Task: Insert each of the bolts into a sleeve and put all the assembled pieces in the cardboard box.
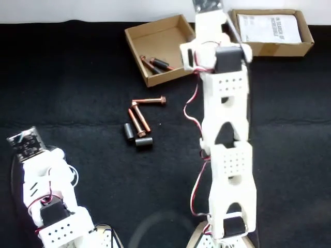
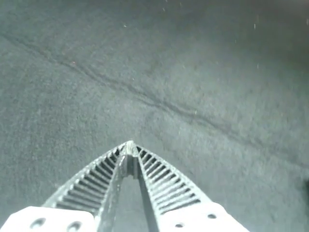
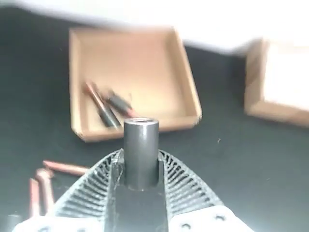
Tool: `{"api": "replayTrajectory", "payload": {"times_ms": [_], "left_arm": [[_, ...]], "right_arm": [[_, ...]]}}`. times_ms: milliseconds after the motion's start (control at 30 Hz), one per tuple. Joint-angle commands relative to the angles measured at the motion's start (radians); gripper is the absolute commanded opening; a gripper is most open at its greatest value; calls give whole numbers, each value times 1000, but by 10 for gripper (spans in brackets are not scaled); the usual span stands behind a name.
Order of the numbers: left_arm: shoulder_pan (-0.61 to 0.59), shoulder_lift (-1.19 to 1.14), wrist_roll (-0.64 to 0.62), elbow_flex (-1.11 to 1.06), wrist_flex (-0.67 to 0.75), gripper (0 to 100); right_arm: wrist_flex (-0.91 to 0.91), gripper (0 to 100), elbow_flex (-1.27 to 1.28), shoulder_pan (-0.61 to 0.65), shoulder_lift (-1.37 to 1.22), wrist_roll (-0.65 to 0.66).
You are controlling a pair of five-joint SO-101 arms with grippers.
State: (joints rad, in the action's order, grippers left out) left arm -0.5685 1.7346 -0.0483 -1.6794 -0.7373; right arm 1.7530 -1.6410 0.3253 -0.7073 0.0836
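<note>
Spreading under everything is the black worktop. The right arm stretches far up it, and the left arm sits folded at the near left corner.

The open box lies at the far side with two assembled pieces inside. A second box holding a paper sheet stands just beside it.

The right fingers are clamped on the lower part of a dark sleeve. It stands upright with its open end up and no bolt showing in it, and the box lies just beyond it. The left fingers are pressed together at the tips on nothing, over bare worktop.

Three bolts lie loose in the middle, two of them side by side and touching or nearly so. Two loose sleeves lie just beside their near ends.

Risks, as I judge them:
- **Sleeve boxed without a bolt.** The held sleeve is near the box and looks empty. Letting go there would put an unfinished part among the finished ones.
- **Slip or tilt.** The grip is low on a smooth round body, so pushing a bolt in from above could tip the sleeve or slide it down.
- **Crowded pick.** The paired bolts and nearby sleeves leave little room, so closing fingers could catch two bolts or knock a sleeve rolling.
- **Arms meeting.** The left arm must cross toward the middle, where the right arm's long reach could block it.
</note>
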Motion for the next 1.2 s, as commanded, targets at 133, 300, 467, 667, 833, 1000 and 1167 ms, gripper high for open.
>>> {"api": "replayTrajectory", "payload": {"times_ms": [133,300,467,667,833,1000,1167], "left_arm": [[27,-58,49,-24,2,53],[44,-61,49,-24,-5,51],[59,-62,54,-19,-58,52],[74,-62,48,94,-284,104],[124,-62,52,234,-413,125],[202,-93,106,367,-457,127],[263,-369,106,628,-565,128]], "right_arm": [[12,8,166,1,558,15],[10,8,545,-15,944,15],[8,8,946,-18,1259,15],[7,8,1331,-110,1601,14],[7,8,1557,-280,1831,32],[-85,8,1770,-435,2018,124],[-317,8,2017,-630,2206,126]]}}
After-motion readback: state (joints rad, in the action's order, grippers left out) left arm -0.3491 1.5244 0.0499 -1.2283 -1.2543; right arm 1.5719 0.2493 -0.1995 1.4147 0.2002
